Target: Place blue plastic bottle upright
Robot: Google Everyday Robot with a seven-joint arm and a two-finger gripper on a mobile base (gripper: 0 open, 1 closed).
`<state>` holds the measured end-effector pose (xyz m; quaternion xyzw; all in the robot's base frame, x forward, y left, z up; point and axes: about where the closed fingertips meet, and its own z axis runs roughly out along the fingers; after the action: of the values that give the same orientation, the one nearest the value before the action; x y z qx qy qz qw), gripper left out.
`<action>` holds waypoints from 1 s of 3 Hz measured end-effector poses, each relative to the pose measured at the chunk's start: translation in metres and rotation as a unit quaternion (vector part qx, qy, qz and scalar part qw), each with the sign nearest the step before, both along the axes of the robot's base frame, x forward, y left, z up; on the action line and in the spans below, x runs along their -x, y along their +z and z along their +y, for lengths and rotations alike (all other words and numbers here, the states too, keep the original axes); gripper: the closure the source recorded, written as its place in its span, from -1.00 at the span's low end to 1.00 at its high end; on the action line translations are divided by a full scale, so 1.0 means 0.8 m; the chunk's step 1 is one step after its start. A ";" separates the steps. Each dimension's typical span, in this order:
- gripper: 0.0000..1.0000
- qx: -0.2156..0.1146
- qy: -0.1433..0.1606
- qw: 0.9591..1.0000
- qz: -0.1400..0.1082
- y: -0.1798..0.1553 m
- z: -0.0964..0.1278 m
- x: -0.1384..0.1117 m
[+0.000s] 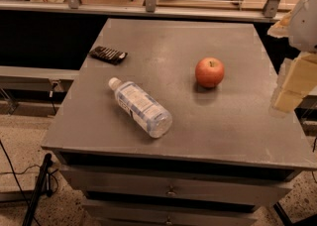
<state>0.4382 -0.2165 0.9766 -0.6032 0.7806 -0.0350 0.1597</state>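
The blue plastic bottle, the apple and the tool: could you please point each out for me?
blue plastic bottle (141, 108), camera view, on the label at mid-body.
apple (209, 72), camera view, on its red front.
tool (290, 91), camera view, on its pale end, at the picture's right edge.

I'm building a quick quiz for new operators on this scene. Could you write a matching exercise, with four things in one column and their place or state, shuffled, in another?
Things:
1. blue plastic bottle
2. apple
3. dark packet
4. pincer

Place or state:
a. at the right edge of the view, away from the other three
b. lying on its side, white cap pointing to the far left
c. flat near the far-left corner of the tabletop
d. sitting right of centre, stem up

Pairs: 1-b, 2-d, 3-c, 4-a
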 end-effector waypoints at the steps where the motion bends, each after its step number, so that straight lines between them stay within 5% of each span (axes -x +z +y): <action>1: -1.00 0.000 0.000 1.000 0.000 0.000 0.000 0.000; 3: -1.00 -0.053 0.033 0.998 0.016 -0.018 0.086 -0.035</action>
<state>0.4658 -0.1474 0.9620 -0.6197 0.7636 0.0220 0.1799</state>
